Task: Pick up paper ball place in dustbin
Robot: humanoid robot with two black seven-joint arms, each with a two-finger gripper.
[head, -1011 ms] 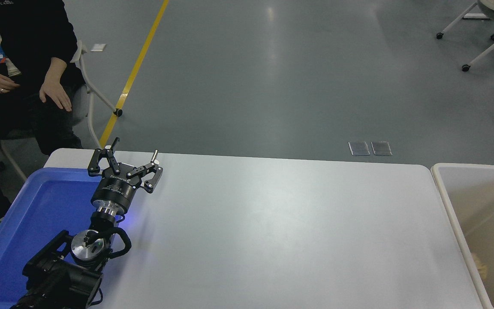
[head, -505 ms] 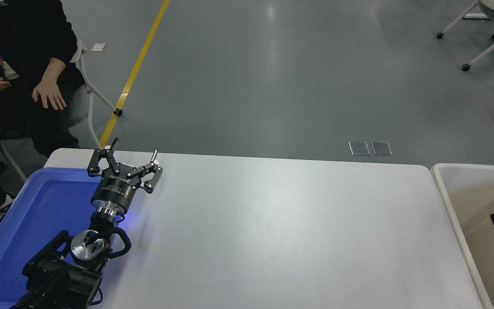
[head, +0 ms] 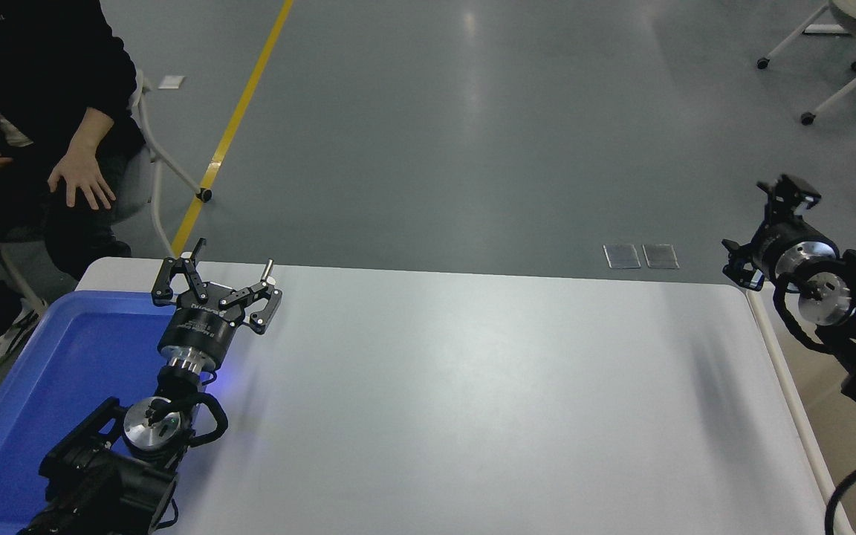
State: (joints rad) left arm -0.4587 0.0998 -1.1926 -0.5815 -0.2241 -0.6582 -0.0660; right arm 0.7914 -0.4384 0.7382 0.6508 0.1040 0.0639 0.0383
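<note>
Reaching in from the right edge, the right arm holds its right pincer (head: pixel 773 223) raised above the far right corner of the white surface (head: pixel 472 386), its tip pointing away toward the grey floor (head: pixel 472 134). This pincer is seen end-on and partly blurred, so I cannot tell how far its jaws stand apart, and nothing can be made out between them. Below it and to its right lies the dustbin (head: pixel 788 386), of which only the thick white rim and a strip of beige inside show, the rest being covered by the right arm's black links and silver joints. The paper ball cannot be seen anywhere on the surface or in the visible strip of the dustbin.

Far to the left of that pincer, across the bare white top, the left arm is parked at the lower left. Its left pincer (head: pixel 231 275) stands wide open with nothing between the jaws, its fingers spread over the far left part of the surface. Directly left of it and beneath the left arm sits a blue tray (head: pixel 64 371), whose far right corner lies under the pincer's body.

Beyond the left pincer, at the far left corner, a person in dark clothing (head: pixel 41 74) sits on a chair, one hand (head: pixel 80 178) resting on a knee. A yellow line (head: pixel 238 119) runs across the floor behind the chair.
</note>
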